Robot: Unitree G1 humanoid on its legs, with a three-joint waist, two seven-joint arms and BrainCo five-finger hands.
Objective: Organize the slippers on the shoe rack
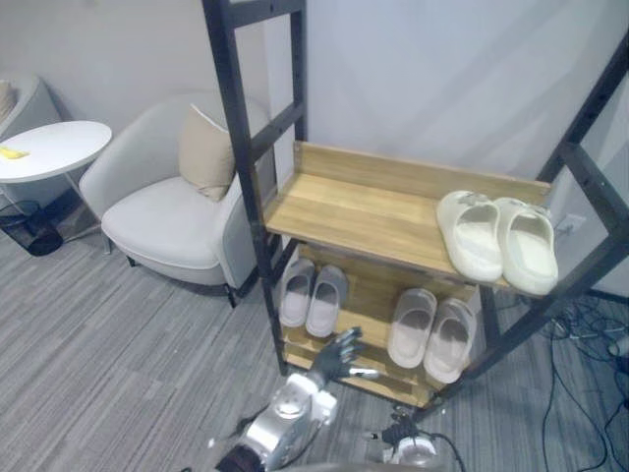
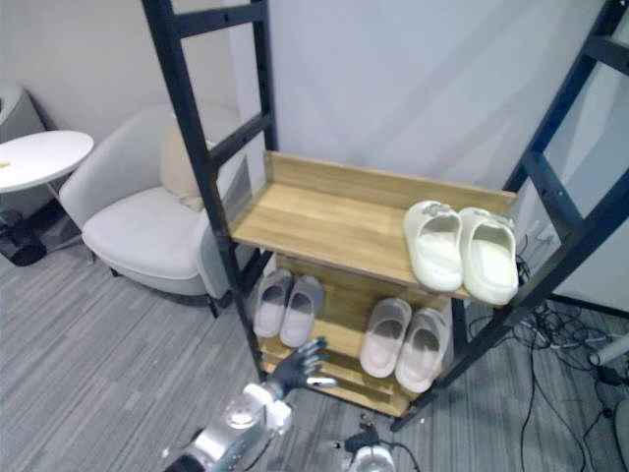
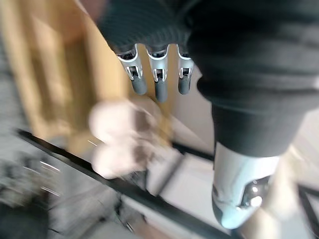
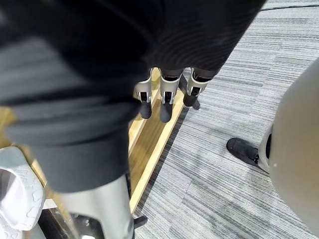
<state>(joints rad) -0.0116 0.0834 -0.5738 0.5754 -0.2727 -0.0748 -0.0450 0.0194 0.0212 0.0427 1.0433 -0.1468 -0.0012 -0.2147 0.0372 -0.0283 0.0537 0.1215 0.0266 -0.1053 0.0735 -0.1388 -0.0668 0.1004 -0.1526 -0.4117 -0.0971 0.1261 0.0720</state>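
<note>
Your left hand [image 1: 337,356] hangs at the front edge of the lower shelf [image 1: 369,297], fingers spread and empty. Your right hand [image 4: 166,102] has straight fingers, holding nothing, over the carpet [image 4: 224,189]. Cream slippers [image 1: 496,238] sit at the right end of the upper shelf [image 1: 344,211], with open board to their left. Below, grey slippers [image 1: 313,295] and beige slippers [image 1: 430,329] lie apart.

Pale grey armchair [image 1: 162,221] w/ beige cushion [image 1: 206,152], round white table [image 1: 54,147] beside it, dark bin [image 1: 34,231] underneath.
</note>
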